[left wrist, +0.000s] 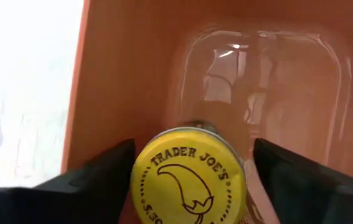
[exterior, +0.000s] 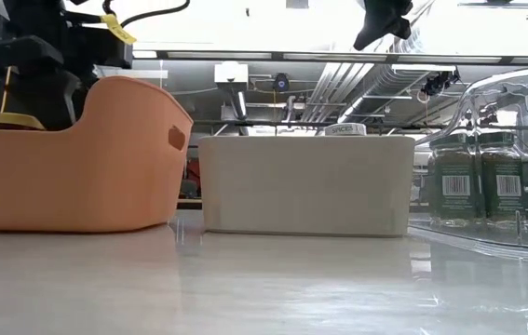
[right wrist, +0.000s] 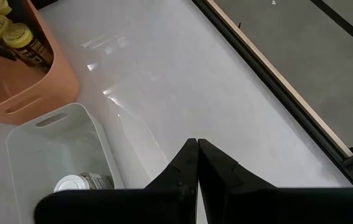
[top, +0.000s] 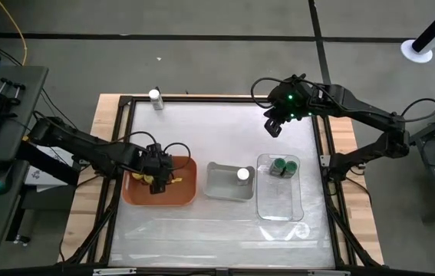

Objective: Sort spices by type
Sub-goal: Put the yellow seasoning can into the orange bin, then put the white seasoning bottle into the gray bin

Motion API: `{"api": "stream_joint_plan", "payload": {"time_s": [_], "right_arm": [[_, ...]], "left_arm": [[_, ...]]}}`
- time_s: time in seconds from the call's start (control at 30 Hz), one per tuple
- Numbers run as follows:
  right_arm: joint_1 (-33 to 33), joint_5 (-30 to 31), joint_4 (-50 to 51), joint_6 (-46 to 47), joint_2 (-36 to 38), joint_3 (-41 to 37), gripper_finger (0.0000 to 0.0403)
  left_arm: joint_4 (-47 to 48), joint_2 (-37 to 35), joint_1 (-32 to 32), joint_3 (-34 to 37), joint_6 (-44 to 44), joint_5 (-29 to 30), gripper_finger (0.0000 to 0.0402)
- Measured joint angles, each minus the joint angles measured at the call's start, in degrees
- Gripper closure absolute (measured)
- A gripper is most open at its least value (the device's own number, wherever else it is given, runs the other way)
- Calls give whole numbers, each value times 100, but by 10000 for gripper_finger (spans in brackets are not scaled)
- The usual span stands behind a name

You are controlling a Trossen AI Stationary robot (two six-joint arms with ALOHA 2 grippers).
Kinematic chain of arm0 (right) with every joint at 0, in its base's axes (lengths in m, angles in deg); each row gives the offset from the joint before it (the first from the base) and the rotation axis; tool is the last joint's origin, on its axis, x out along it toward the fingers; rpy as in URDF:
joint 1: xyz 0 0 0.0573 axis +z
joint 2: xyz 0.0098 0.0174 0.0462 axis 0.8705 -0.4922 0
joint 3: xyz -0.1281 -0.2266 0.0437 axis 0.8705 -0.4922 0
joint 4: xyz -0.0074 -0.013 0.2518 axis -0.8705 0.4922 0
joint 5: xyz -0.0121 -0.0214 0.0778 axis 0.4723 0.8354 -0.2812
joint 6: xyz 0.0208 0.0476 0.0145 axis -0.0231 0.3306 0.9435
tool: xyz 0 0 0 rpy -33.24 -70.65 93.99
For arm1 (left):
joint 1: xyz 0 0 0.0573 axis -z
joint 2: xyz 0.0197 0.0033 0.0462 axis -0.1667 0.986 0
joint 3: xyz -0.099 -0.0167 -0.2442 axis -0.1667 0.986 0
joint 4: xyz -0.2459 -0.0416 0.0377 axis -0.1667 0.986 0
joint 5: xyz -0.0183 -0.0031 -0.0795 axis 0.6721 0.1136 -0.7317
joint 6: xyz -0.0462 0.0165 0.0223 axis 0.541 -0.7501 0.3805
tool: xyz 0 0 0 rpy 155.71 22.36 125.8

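My left gripper [top: 154, 175] is down in the orange tray [top: 188, 192], open, with a finger on either side of a yellow-lidded jar [left wrist: 188, 177] whose lid faces up at it. More yellow-lidded jars [right wrist: 19, 36] stand in the same tray. A white-lidded jar [top: 242, 174] sits in the grey tray [top: 221, 188]. Two green-lidded jars [top: 284, 165] stand in the clear tray [top: 278, 203]. Another white-lidded jar [top: 155, 96] stands alone at the table's far edge. My right gripper [top: 273, 126] hangs shut, high above the table's far right part, holding nothing. My left gripper comes from above, pointing down, around the yellow lid [left wrist: 145, 168]. One finger [left wrist: 104, 174] lies right beside the lid's rim, while a narrow gap shows at the other finger [left wrist: 288, 174]. Whether it touches the jar, I cannot tell.
The three trays stand in a row across the middle of the table: orange, grey, clear from left to right. A dark frame [top: 321, 130] runs round the white mat. Open mat lies near [top: 217, 230] and far [top: 217, 130] of the trays.
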Motion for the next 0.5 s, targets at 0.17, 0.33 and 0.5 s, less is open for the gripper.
{"api": "stream_joint_plan", "payload": {"time_s": [0.17,0.33,0.5], "right_arm": [[-1,0,0,-11,0,0,403],[-1,0,0,-17,0,0,403],[1,0,-2,-20,0,0,403]], "left_arm": [[11,0,0,-13,2,-58,59],[53,-20,-36,-320,-118,-151,55],[114,-153,-351,-968,-656,103,54]]}}
